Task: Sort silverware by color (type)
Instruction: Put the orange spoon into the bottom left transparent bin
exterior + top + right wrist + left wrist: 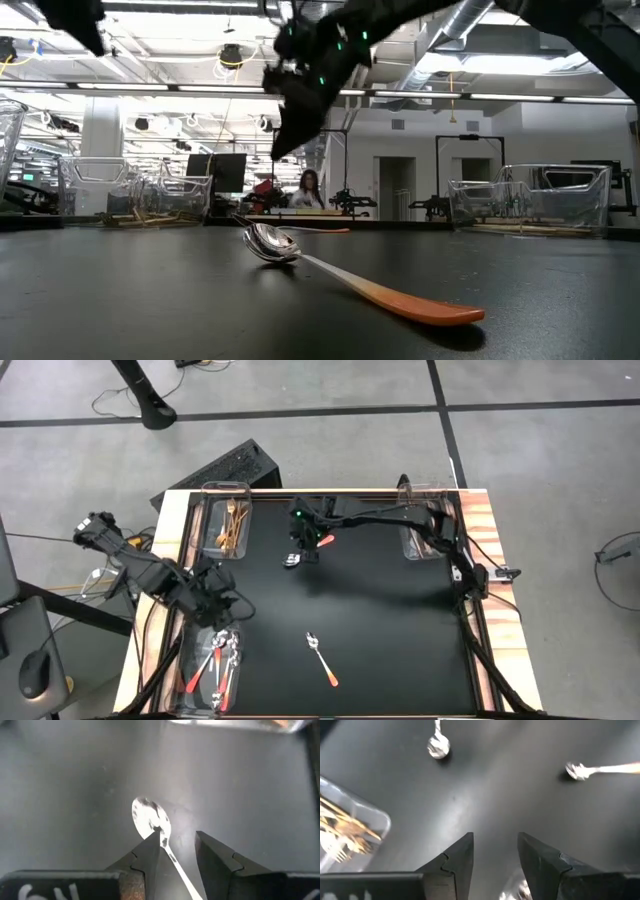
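Two dark jointed arms, black cables, green wrist lights, wedge-shaped black fingers

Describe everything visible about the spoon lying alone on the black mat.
The spoon has a shiny silver bowl and neck running into a flat orange-red handle. It looks like metal with a coloured grip. It lies flat and diagonal on the mat's near-centre area, bowl toward the far side. Only the mat touches it; no gripper is near it.

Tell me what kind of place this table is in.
Probably a robotics lab or workshop in a big industrial hall: exposed ceiling ducts, desks with monitors behind, a person working there, and cables across a bare concrete floor.
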